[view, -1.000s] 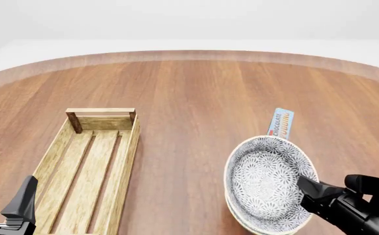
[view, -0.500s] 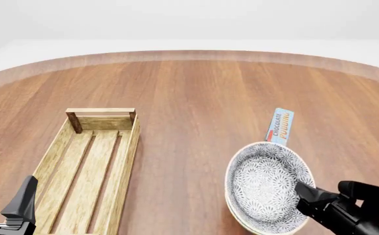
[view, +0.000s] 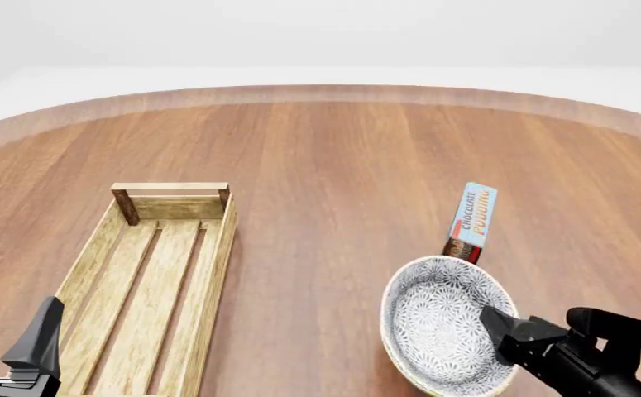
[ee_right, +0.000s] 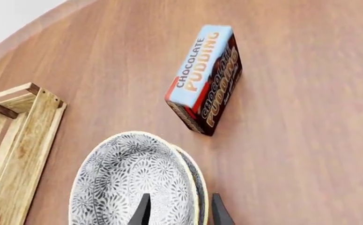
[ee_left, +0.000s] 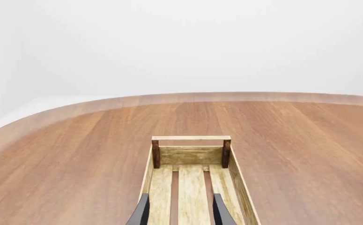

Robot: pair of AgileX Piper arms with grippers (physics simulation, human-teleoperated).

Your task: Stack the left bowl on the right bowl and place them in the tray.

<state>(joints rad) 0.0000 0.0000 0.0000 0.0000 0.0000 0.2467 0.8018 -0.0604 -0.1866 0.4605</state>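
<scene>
Front view: two round grey-white floral-patterned ceramic bowls (view: 444, 329), nested one inside the other, are near the right front of the brown wooden table (view: 332, 165). They are tilted, their rims straddled at the near right side by the black right gripper (view: 499, 327). Right wrist view: the stacked bowls (ee_right: 134, 180) show two rims offset, with one finger inside the upper bowl and one outside the lower rim; jaws wide apart, straddling both rims.

Blue-and-brown rectangular chocolate pudding box (view: 472, 219) stands on the table just beyond the bowls, apart from them; same box (ee_right: 203, 79) in the right wrist view, lettering legible.

Long rectangular pale-wood slatted tray (view: 149, 281) lies on the left side of the table, well apart from the bowls, raised end frame at its far end. Nothing lies on its visible slats.

Black left gripper (view: 6, 339) is at the tray's near end. Left wrist view: its fingers (ee_left: 142, 213) are spread apart above the tray (ee_left: 191, 180), holding nothing.
</scene>
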